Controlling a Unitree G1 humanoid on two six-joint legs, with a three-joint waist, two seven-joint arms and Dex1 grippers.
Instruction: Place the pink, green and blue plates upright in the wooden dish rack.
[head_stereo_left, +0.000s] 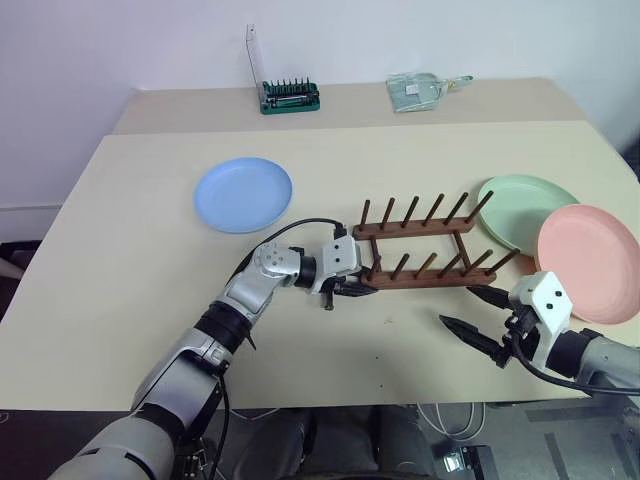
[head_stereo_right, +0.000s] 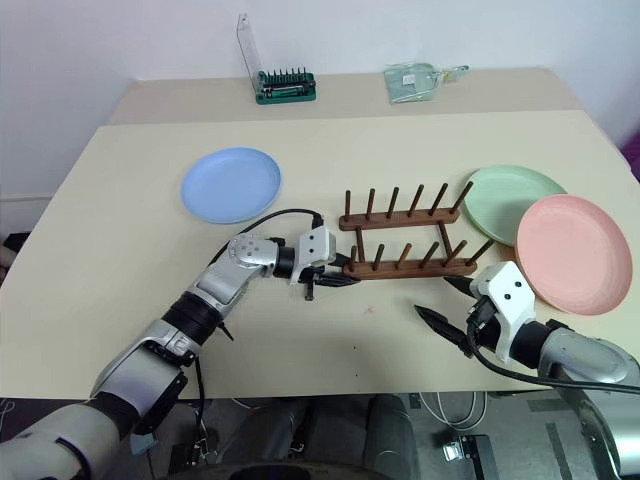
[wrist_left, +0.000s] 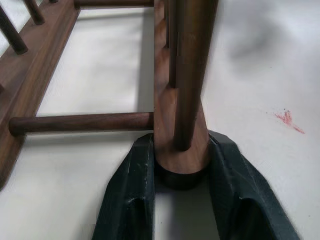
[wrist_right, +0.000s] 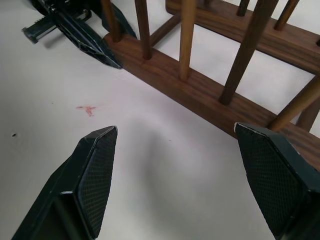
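I have the left arm stretched forward and bent toward the right, its end effector (head_stereo_left: 362, 287) lying low with both black fingers (wrist_left: 131, 190) pressed against the sides of the rack rail's end. My right end effector (head_stereo_left: 478, 318) hovers above the surface with its jaws spread wide and nothing between them.

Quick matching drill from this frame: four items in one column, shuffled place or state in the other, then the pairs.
Items:
1. blue plate
2. pink plate
3. left gripper
4. right gripper

States:
A. fingers open, apart from the wooden dish rack
B. flat on the table, on the rack's left
C. fingers around the end of the rack's near rail
D. lying over the green plate edge

Pairs: 1-B, 2-D, 3-C, 4-A
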